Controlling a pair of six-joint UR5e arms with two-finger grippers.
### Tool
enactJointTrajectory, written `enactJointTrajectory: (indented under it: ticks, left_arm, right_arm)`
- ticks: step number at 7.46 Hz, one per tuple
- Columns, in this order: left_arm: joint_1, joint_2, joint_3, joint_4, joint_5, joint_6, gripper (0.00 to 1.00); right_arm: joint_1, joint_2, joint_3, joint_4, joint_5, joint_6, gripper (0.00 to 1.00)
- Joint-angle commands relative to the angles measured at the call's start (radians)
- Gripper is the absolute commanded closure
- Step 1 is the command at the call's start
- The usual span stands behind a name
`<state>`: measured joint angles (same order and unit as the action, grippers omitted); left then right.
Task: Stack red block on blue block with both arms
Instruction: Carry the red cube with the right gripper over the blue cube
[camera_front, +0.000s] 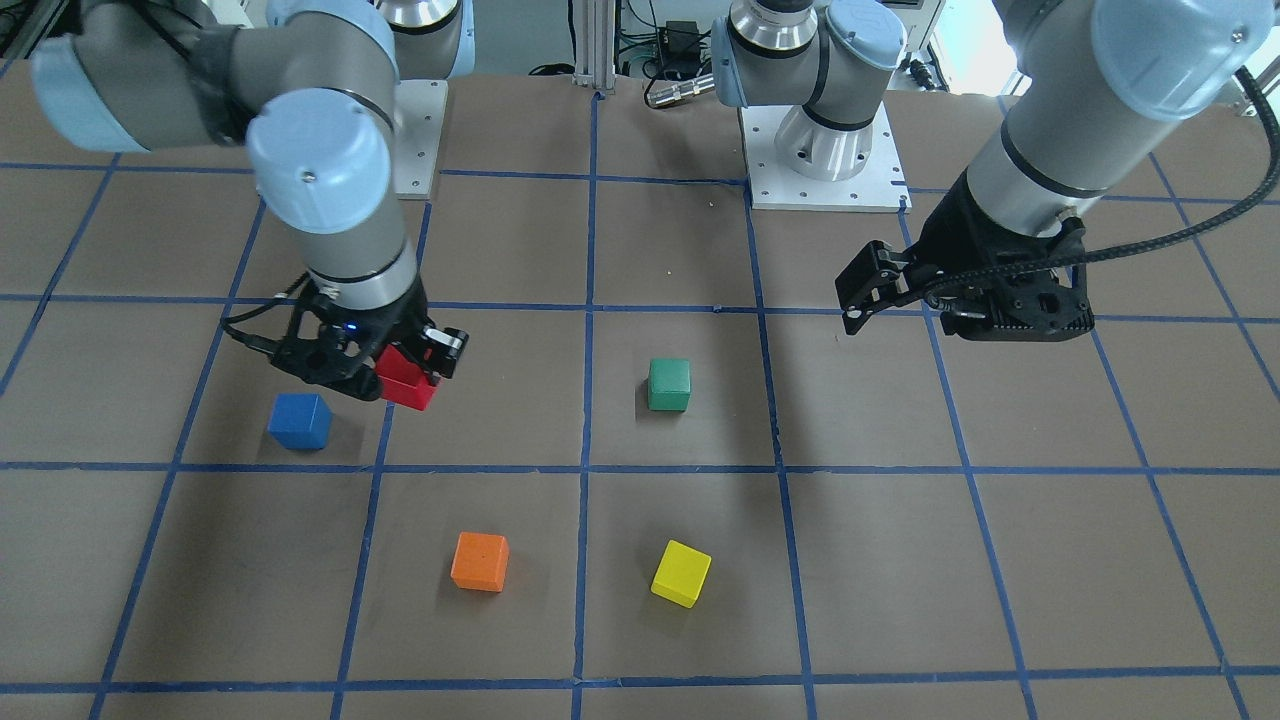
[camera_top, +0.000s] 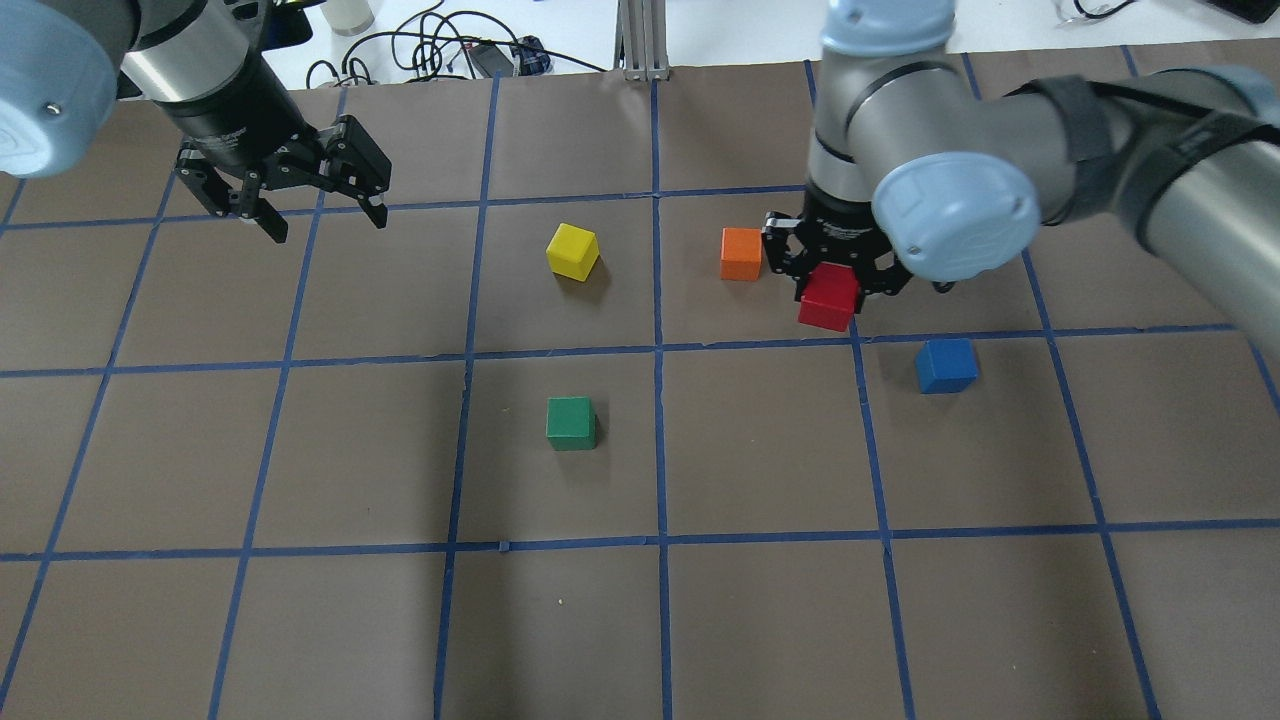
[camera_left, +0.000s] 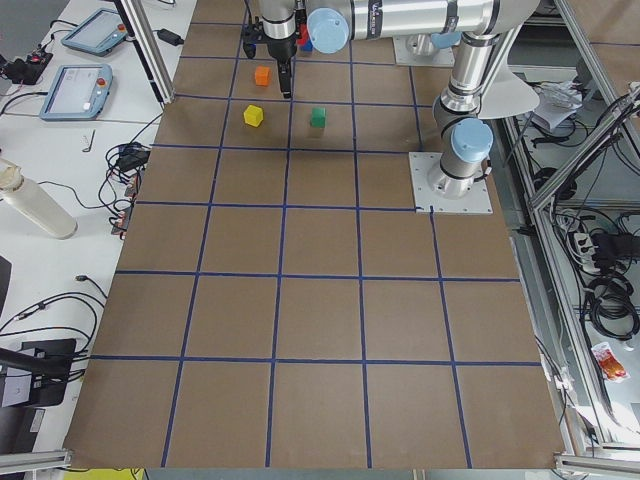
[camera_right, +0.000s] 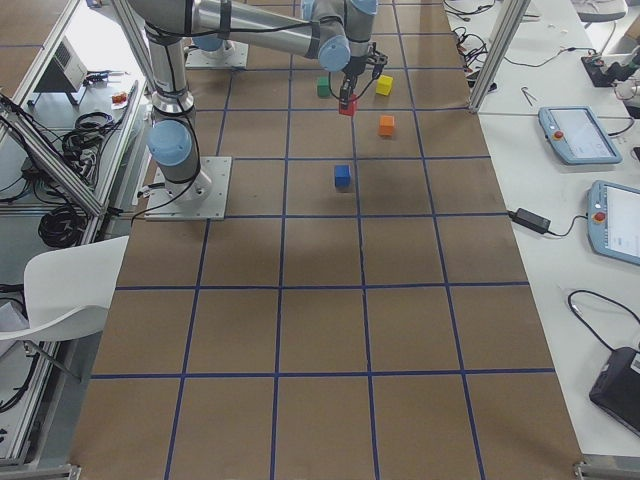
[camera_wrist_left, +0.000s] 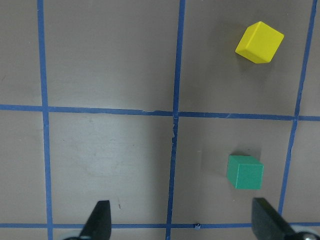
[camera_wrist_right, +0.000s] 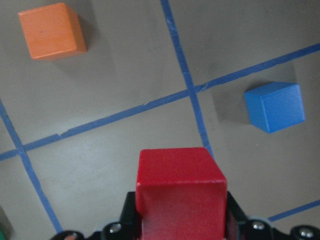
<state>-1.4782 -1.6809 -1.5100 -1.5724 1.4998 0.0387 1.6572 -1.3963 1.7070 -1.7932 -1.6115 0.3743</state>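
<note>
Just beside the blue block (camera_top: 945, 365), though not over it, the red block (camera_wrist_right: 180, 187) was pinched tight in the right gripper (camera_top: 832, 285), up off the table (camera_top: 300, 620). The orange block (camera_top: 741, 253) sat a bit further from the blue block, past the red one. The green block (camera_top: 571, 423) and yellow block (camera_top: 573, 250) were well apart from it. Farthest off, the left gripper (camera_top: 328, 228) hung with its jaws spread wide and empty.

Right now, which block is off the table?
The red block, clamped in the right gripper; blue block, green block, orange block and yellow block sit on the table.
</note>
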Motion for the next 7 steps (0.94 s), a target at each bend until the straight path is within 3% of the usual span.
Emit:
enactJointTrajectory:
  ticks: [1, 3, 4, 7]
  left_arm:
    - [-0.002, 0.003, 0.001, 0.003, -0.001, 0.006, 0.0]
    - [-0.002, 0.0, -0.001, 0.005, 0.0, 0.007, 0.0]
    - [-0.002, -0.006, -0.001, 0.006, 0.0, 0.007, 0.0]
    - [-0.002, -0.006, -0.001, 0.006, 0.0, 0.007, 0.0]
  right_arm:
    - [-0.155, -0.049, 0.11, -0.047, 0.002, -0.28, 1.0]
    - [-0.206, -0.017, 0.234, -0.316, -0.004, -0.453, 1.0]
    - [-0.233, -0.012, 0.288, -0.366, -0.002, -0.466, 1.0]
    - [-0.272, 0.002, 0.31, -0.38, -0.005, -0.497, 1.0]
